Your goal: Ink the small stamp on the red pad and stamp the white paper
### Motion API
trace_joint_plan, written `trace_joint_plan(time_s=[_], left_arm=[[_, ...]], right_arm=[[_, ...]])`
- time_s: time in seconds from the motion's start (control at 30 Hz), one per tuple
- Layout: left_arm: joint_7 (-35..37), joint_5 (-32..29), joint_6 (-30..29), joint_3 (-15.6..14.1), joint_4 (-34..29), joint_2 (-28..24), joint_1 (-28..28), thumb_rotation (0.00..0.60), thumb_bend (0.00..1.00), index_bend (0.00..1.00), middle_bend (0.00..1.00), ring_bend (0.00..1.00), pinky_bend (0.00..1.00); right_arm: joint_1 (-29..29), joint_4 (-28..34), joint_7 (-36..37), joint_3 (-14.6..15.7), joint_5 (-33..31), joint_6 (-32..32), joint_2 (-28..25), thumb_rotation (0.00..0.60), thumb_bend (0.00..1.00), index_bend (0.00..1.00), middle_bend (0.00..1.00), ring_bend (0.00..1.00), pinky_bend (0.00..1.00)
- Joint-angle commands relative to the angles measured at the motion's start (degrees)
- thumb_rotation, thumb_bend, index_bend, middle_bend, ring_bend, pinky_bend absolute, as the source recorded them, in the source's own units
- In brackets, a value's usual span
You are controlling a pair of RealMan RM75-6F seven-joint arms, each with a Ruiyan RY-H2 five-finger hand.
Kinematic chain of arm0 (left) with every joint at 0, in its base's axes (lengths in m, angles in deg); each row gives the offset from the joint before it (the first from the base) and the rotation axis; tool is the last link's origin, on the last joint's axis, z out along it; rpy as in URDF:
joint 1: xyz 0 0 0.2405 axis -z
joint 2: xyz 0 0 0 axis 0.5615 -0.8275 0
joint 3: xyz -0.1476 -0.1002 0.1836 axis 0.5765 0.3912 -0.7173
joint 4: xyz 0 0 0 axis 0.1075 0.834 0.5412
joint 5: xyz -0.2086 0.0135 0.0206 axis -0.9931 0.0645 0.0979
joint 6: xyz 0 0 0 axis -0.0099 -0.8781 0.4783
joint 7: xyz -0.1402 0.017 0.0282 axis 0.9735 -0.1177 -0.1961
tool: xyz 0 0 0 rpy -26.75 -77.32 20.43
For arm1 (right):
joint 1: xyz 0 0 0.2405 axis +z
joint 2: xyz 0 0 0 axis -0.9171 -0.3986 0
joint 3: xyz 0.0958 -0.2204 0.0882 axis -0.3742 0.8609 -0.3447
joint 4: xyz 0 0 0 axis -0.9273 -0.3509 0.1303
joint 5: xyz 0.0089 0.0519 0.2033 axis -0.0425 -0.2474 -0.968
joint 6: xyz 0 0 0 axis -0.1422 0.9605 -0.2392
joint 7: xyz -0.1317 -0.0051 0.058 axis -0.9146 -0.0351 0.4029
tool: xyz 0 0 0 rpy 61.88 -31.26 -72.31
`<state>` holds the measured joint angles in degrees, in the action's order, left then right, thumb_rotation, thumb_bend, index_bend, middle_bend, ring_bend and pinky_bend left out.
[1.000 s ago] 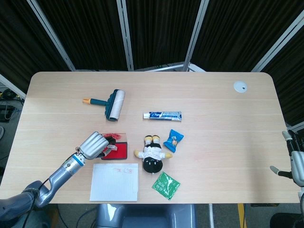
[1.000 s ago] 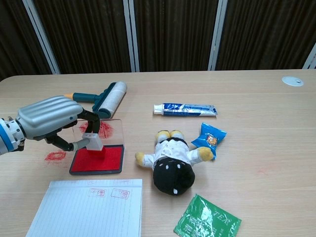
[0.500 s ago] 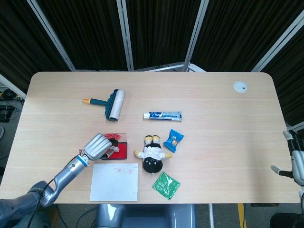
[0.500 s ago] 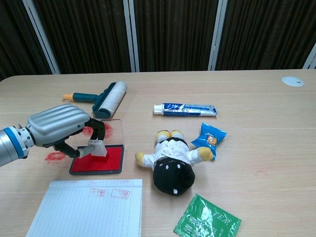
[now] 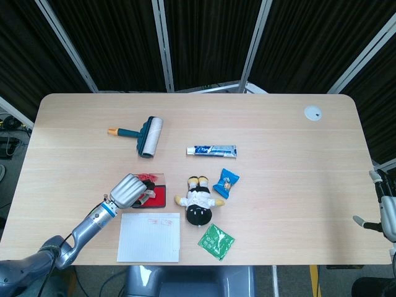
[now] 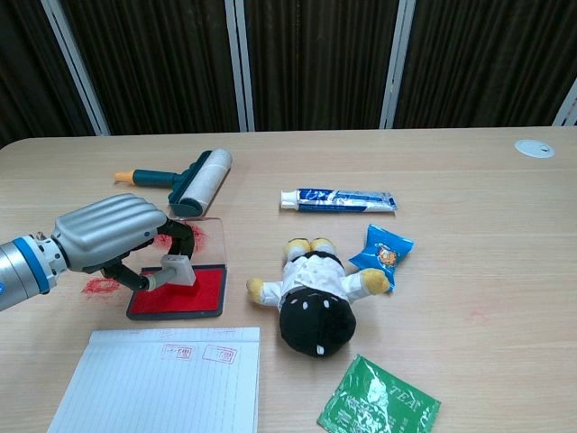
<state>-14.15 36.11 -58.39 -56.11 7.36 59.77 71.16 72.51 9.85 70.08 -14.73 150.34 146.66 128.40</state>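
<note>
A light wood-grain tabletop (image 5: 278, 204) with rounded corners fills most of the head view. A small round white cap (image 5: 312, 112) is set into its surface near the far right corner. Behind the far edge hang dark, pleated curtains (image 6: 315, 63), split by pale metal frame posts (image 6: 238, 63) that stand upright in the chest view. Beyond the left edge, dark cables (image 5: 8, 133) lie on a grey floor. The lighting is even, with only soft shadows.
</note>
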Motion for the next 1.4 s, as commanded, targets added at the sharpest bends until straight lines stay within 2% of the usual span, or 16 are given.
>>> trace_joint_plan(time_s=[0.03, 0.37, 0.63, 1.03, 1.2, 1.4], left_arm=[[0.15, 0.11, -0.25, -0.19, 0.19, 0.15, -0.05, 0.600, 0.46, 0.63, 0.59, 0.96, 1.00], [0.00, -0.04, -0.64, -0.26, 0.44, 0.28, 0.17, 0.600, 0.46, 0.63, 0.59, 0.96, 1.00], [-1.28, 0.18, -2.32, 0.32, -2.01, -1.46, 0.64, 0.600, 0.46, 0.63, 0.59, 0.97, 1.00], [-4.76, 1.89, -7.76, 0.83, -14.11, -9.73, 0.50, 0.600, 0.46, 0.64, 0.59, 0.97, 1.00], [-9.09, 3.25, -8.27, -1.03, -20.94, -14.05, -0.59, 0.600, 0.46, 0.64, 0.59, 0.96, 1.00], [-12.00, 5.09, -9.33, -3.97, -23.82, -15.45, -2.98, 0.600, 0.46, 0.64, 0.59, 0.96, 1.00]], right_arm=[[0.01, 0.00, 0.00, -0.02, -0.03, -0.01, -0.01, 0.600, 0.00, 0.00, 0.00, 0.00, 0.00], [0.09, 0.00, -0.03, 0.00, -0.07, -0.13, 0.03, 0.600, 0.00, 0.00, 0.00, 0.00, 0.00], [0.03, 0.11, -0.01, -0.03, 0.03, 0.10, -0.02, 0.600, 0.00, 0.00, 0.00, 0.00, 0.00], [-0.27, 0.71, 0.50, 0.03, 0.73, 0.86, -0.48, 0.600, 0.00, 0.00, 0.00, 0.00, 0.00], [-0.51, 1.18, 0.82, 0.14, 1.34, 1.43, -0.84, 0.600, 0.00, 0.00, 0.00, 0.00, 0.00], [-0.85, 1.65, 1.42, 0.20, 1.91, 2.11, -1.29, 0.600, 0.00, 0.00, 0.00, 0.00, 0.00]])
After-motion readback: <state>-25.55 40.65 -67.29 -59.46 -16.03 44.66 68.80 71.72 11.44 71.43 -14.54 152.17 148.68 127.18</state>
